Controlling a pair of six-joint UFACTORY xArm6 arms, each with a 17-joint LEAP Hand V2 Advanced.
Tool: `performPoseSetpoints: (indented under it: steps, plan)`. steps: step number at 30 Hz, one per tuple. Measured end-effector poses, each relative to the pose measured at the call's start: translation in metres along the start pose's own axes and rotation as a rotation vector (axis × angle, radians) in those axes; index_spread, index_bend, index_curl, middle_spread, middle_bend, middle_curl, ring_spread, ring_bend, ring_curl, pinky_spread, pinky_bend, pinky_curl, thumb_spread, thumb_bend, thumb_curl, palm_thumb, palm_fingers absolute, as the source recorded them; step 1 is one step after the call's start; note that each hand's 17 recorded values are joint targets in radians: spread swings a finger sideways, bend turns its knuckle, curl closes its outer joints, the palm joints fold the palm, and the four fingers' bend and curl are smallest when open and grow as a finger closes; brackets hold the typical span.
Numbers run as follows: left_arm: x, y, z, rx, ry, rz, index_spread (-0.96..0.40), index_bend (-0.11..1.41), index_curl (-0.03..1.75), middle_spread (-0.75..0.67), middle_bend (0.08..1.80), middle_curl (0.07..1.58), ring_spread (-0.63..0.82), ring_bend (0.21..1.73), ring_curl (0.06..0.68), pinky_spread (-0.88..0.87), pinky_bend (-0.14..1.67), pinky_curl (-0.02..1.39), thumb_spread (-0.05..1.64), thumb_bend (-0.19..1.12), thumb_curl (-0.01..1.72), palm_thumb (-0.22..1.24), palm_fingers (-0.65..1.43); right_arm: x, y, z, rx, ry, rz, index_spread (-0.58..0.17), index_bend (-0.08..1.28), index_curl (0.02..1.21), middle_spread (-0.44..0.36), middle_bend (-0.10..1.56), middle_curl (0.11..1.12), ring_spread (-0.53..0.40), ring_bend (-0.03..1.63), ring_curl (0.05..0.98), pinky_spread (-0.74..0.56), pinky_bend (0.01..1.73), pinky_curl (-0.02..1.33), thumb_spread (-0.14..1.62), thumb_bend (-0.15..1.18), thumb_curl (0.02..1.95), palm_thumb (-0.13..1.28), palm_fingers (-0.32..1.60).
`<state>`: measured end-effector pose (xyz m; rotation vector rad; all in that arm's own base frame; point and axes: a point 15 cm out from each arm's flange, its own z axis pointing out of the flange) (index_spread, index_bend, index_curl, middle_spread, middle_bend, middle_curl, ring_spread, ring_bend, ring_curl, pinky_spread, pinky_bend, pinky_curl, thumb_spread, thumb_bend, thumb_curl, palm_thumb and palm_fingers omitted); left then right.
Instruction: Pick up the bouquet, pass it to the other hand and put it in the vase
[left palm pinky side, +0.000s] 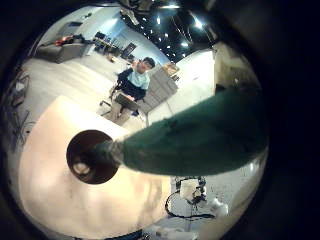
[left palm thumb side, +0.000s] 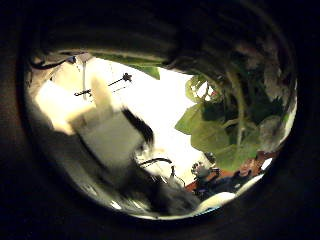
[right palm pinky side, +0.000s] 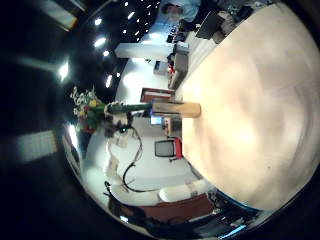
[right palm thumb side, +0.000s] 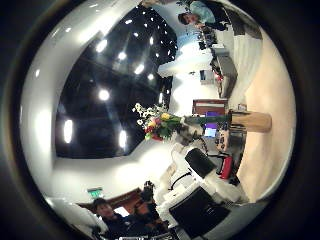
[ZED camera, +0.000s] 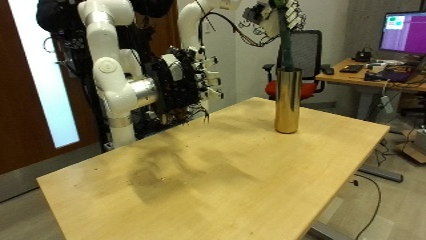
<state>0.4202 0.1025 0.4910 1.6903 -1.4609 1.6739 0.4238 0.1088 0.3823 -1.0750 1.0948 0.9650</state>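
Note:
A tall gold vase (ZED camera: 286, 100) stands on the wooden table (ZED camera: 200, 170) near its far edge. My left hand (ZED camera: 270, 10) is high above it, shut on the bouquet. The bouquet's dark green wrapped stem (ZED camera: 288, 42) hangs straight down to the vase's mouth. In the left little finger side palm view the stem's (left palm pinky side: 190, 135) tip meets the round vase opening (left palm pinky side: 90, 157). Leaves and pale flowers (left palm thumb side: 228, 120) fill the left thumb side palm view beside a finger (left palm thumb side: 110, 135). My right hand (ZED camera: 184, 78) hangs well away over the table's back edge, open and holding nothing. It sees the vase (right palm pinky side: 185, 108) and bouquet (right palm pinky side: 88, 108) from afar.
Behind the vase stand a black office chair (ZED camera: 309, 55) and a desk with a monitor (ZED camera: 404, 33). The table's bare top stretches from the vase towards the near edge (ZED camera: 147, 225).

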Motion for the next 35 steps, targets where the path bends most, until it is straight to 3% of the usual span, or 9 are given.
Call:
performPoseSetpoints:
  steps: [2, 6, 7, 12, 23, 35]
  plan:
    - [-0.020, -0.001, -0.003, 0.000, -0.025, -0.028, -0.15, 0.07, 1.04, 0.08, 0.45, 0.58, 0.10, 0.88, 0.361, 0.11, 0.55, 0.49, 0.85, -0.05, 0.55, 0.50, -0.19, -0.001, 0.000, 0.000, 0.000, 0.000, -0.001, -0.280, 0.17, 0.27, 0.114, 0.19, 0.32, 0.157, 0.30, 0.261, 0.27, 0.26, 0.32, 0.96, -0.02, 0.56, 0.94, 0.11]
    - [-0.055, 0.006, -0.008, -0.046, -0.089, -0.096, 0.12, 0.07, 0.66, 0.44, 0.25, 0.42, 0.45, 0.68, 0.257, 0.51, 0.42, 0.38, 0.87, -0.05, 0.43, 0.39, -0.21, -0.001, 0.000, 0.000, -0.001, 0.000, -0.003, -0.281, 0.16, 0.28, 0.113, 0.19, 0.32, 0.158, 0.30, 0.259, 0.28, 0.26, 0.32, 0.96, -0.02, 0.56, 0.94, 0.12]
    - [-0.065, 0.009, -0.011, -0.065, -0.106, -0.118, 0.14, 0.07, 0.61, 0.47, 0.22, 0.40, 0.48, 0.65, 0.245, 0.54, 0.40, 0.36, 0.86, -0.05, 0.41, 0.36, -0.20, -0.002, 0.001, 0.001, -0.004, 0.000, -0.003, -0.281, 0.16, 0.28, 0.113, 0.19, 0.32, 0.158, 0.30, 0.259, 0.28, 0.26, 0.32, 0.96, -0.02, 0.56, 0.95, 0.12]
    - [-0.098, 0.020, -0.036, -0.073, -0.142, -0.192, 0.15, 0.09, 0.39, 0.56, 0.16, 0.32, 0.60, 0.55, 0.207, 0.62, 0.33, 0.32, 0.83, -0.04, 0.36, 0.31, -0.18, -0.002, 0.003, 0.005, -0.014, -0.002, -0.001, -0.274, 0.17, 0.28, 0.108, 0.19, 0.31, 0.158, 0.29, 0.258, 0.28, 0.25, 0.32, 0.96, -0.02, 0.56, 0.95, 0.12]
    - [-0.115, 0.054, -0.097, -0.004, -0.145, -0.240, 0.14, 0.12, 0.21, 0.57, 0.16, 0.22, 0.64, 0.48, 0.191, 0.63, 0.27, 0.30, 0.81, -0.04, 0.33, 0.29, -0.13, 0.003, 0.007, 0.012, -0.034, -0.008, 0.015, -0.270, 0.18, 0.31, 0.101, 0.18, 0.30, 0.158, 0.27, 0.255, 0.29, 0.23, 0.32, 0.95, -0.02, 0.57, 0.95, 0.15]
    - [-0.119, 0.127, -0.106, -0.036, -0.206, -0.302, 0.17, 0.14, 0.20, 0.57, 0.17, 0.19, 0.65, 0.45, 0.196, 0.62, 0.24, 0.31, 0.81, -0.04, 0.33, 0.29, -0.10, 0.002, 0.019, 0.019, -0.086, -0.059, 0.035, -0.270, 0.18, 0.32, 0.092, 0.18, 0.29, 0.148, 0.27, 0.255, 0.28, 0.22, 0.32, 0.95, -0.02, 0.58, 0.96, 0.17]
